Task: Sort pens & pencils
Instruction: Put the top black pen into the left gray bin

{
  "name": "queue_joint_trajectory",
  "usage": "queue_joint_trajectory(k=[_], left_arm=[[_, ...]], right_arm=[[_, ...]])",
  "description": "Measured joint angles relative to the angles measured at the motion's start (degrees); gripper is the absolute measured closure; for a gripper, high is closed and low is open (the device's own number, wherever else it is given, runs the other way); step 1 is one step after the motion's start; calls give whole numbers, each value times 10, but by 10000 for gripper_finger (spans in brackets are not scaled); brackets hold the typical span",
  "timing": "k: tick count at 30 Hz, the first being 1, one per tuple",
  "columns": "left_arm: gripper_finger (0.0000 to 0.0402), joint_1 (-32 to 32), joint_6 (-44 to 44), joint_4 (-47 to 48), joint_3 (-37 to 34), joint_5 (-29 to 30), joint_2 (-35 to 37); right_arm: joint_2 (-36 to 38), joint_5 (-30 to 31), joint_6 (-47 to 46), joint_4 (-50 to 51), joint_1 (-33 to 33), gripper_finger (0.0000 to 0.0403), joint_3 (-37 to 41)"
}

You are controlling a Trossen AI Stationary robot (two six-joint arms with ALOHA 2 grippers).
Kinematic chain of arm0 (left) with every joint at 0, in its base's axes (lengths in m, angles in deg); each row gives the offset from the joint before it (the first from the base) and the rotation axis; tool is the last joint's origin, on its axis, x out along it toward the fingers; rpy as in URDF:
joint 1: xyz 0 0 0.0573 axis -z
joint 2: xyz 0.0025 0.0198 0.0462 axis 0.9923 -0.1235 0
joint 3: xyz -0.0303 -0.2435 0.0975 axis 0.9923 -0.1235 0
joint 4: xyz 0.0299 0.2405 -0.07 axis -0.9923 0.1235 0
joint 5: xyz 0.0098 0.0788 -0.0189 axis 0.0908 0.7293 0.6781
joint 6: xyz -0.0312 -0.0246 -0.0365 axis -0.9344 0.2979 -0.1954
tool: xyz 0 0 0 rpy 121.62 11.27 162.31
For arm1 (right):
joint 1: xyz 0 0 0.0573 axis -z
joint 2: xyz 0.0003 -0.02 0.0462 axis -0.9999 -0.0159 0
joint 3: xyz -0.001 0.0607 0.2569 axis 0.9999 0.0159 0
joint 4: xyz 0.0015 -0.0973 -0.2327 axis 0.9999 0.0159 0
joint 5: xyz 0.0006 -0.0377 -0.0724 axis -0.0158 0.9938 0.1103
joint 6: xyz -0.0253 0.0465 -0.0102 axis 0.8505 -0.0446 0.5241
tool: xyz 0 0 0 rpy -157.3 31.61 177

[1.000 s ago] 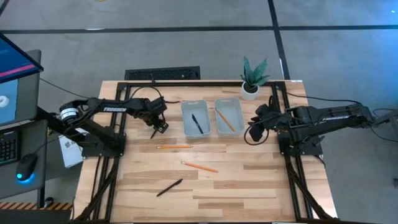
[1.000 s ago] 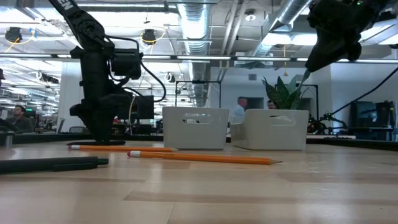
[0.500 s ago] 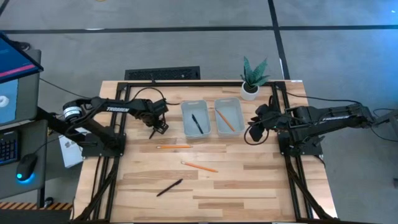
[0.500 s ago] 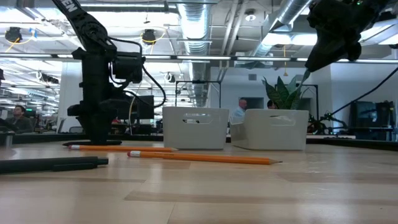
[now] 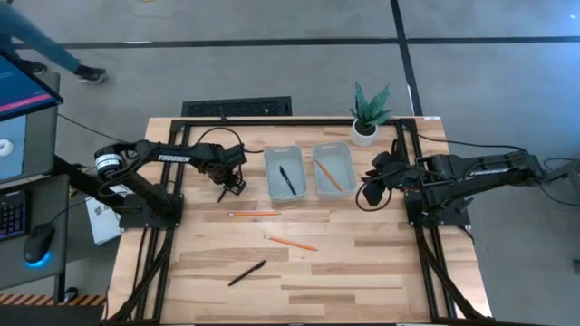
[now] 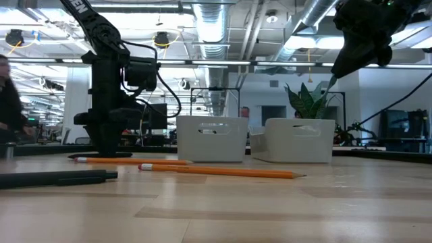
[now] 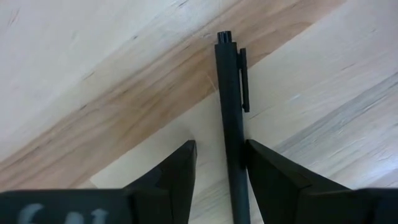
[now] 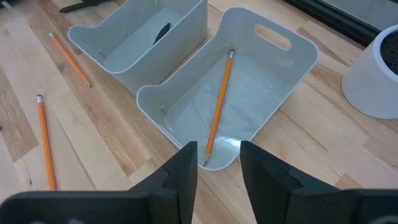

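Left tool (image 7: 219, 171): fingers apart, straddling a pen (image 7: 231, 124) on the desk (image 5: 362, 272), left of the trays.
Right tool (image 8: 217, 163): fingers apart, empty, to the right of the right tray.

One black pen (image 5: 287, 179) lies in the left tray (image 5: 271, 187) and one (image 5: 246, 273) rests loose on the wood at 6 o'clock; a third (image 7: 231, 118) lies between the left gripper's (image 7: 221, 165) fingers at 10 o'clock. One orange pencil (image 5: 328, 176) lies slanted in the right tray (image 5: 350, 178), and two more (image 5: 253, 214) (image 5: 291, 242) lie near the table's centre.
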Motion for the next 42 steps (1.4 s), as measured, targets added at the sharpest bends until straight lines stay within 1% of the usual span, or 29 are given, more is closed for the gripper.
queue_joint_trajectory(k=[9,14,23,31,36,38,42], left_arm=[[326,1,-1,0,0,-3,0],[344,1,-2,-2,0,-5,0],[355,1,-2,-4,0,-6,0],[356,1,3,-4,1,-11,1],[356,1,7,5,17,-16,-1],[356,2,10,-4,28,-33,-3],[356,2,28,-4,50,-48,-2]], right_arm=[[0,0,0,0,0,259,0],[0,0,0,0,0,258,0],[0,0,0,0,0,260,0],[0,0,0,0,0,262,0],[0,0,0,0,0,261,0],[0,0,0,0,0,259,0],[0,0,0,0,0,257,0]])
